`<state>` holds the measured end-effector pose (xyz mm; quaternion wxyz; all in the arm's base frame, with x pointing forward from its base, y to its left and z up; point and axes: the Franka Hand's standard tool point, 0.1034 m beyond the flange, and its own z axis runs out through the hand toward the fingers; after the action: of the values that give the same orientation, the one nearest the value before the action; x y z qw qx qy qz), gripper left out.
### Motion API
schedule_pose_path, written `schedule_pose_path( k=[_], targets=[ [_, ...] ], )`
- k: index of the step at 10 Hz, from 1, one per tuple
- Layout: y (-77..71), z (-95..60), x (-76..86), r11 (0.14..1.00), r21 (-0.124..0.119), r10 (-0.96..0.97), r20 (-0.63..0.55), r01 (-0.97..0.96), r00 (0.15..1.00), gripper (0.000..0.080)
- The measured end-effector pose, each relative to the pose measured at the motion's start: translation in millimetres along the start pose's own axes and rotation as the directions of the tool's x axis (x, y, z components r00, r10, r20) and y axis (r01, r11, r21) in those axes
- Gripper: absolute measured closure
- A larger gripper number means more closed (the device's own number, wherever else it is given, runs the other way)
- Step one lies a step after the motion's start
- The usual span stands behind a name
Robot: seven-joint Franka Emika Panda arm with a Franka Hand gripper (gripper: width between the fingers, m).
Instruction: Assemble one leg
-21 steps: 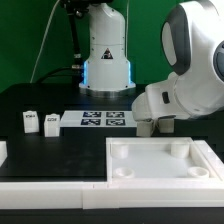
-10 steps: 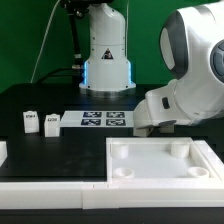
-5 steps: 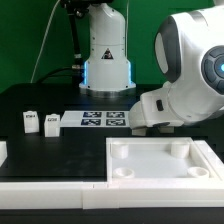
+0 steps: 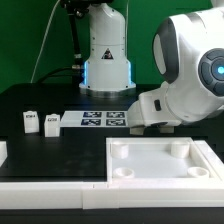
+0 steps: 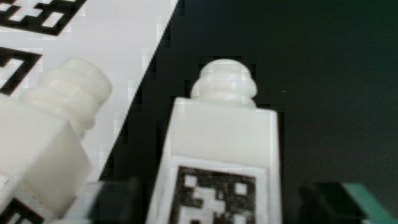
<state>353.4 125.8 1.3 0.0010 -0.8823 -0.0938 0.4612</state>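
Note:
In the wrist view a white leg [image 5: 222,150] with a rounded peg on its end and a black-and-white tag on its face lies on the black table between my fingers. My gripper [image 5: 226,204] is open, and a dark fingertip [image 5: 118,203] shows on each side of the leg with a small gap. A second leg [image 5: 54,125] lies close beside it. In the exterior view my hand [image 4: 138,118] is low over the table just right of the marker board [image 4: 100,121] and partly hides these two legs. Two more legs [image 4: 30,121] [image 4: 52,122] stand at that view's left.
The large white tray [image 4: 160,170] with round corner sockets lies in front of my hand. A white part [image 4: 2,151] shows at the exterior view's left edge. A corner of the marker board [image 5: 32,30] shows in the wrist view. The robot base [image 4: 106,55] stands behind.
The arm has moved toward the exterior view's left, bringing the hand closer to the marker board's end. The two legs at the left have not moved.

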Motion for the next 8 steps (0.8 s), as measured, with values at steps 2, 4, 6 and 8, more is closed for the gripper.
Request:
schedule_pose_path(
  k=[2, 4, 6, 8],
  targets=[
    [-0.1, 0.0, 0.0, 1.0, 0.0, 0.0, 0.0, 0.0, 1.0, 0.0518],
    [-0.1, 0.0, 0.0, 1.0, 0.0, 0.0, 0.0, 0.0, 1.0, 0.0518],
    [-0.1, 0.0, 0.0, 1.0, 0.0, 0.0, 0.0, 0.0, 1.0, 0.0518],
    [-3.3, -17.6, -10.4, 1.0, -0.004, -0.012, 0.022, 0.012, 1.0, 0.0518]
  ],
)
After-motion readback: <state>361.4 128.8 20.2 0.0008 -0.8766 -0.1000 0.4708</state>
